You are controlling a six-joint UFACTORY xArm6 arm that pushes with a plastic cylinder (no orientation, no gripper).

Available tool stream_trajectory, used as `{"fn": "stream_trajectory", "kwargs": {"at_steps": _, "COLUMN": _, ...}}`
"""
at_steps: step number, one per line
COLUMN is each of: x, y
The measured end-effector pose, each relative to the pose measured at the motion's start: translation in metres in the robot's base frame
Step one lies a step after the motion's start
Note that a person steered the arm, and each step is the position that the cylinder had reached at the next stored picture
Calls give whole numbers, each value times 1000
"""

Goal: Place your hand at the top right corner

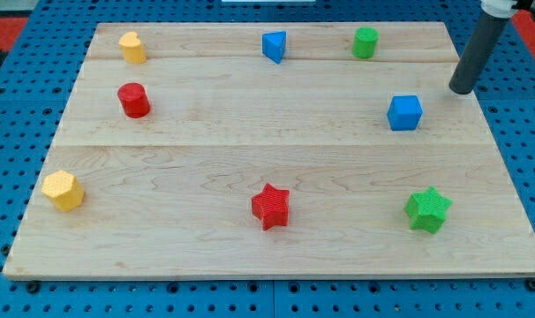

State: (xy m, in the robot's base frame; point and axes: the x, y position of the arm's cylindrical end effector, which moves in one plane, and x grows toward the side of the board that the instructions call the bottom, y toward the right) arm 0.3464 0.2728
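So our tip (460, 90) is the lower end of a straight dark grey rod, round and blunt, slanting in from the view's top right. It sits on the pale wooden worktop (250, 150) close to the right edge, a little below the top right corner. We've got no fingers on this rig, just the rod, so nothing apart or together to report.

Nearest thing is the blue cube (405, 113), down and to the view's left of the tip, near but not touching. The green cylinder (365, 42) is further left and higher up, by the top edge, with the blue wedge-like block (274, 46) left of that. Far left we see the yellow heart-shaped block, the red cylinder (133, 100) and a yellow hexagonal block (63, 190). Along the bottom are the red star (270, 206) and green star (427, 209), well apart from the tip.
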Motion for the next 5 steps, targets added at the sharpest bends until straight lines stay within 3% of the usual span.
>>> {"fn": "stream_trajectory", "kwargs": {"at_steps": 2, "x": -23, "y": 18}}
{"fn": "stream_trajectory", "kwargs": {"at_steps": 5, "x": -154, "y": -9}}
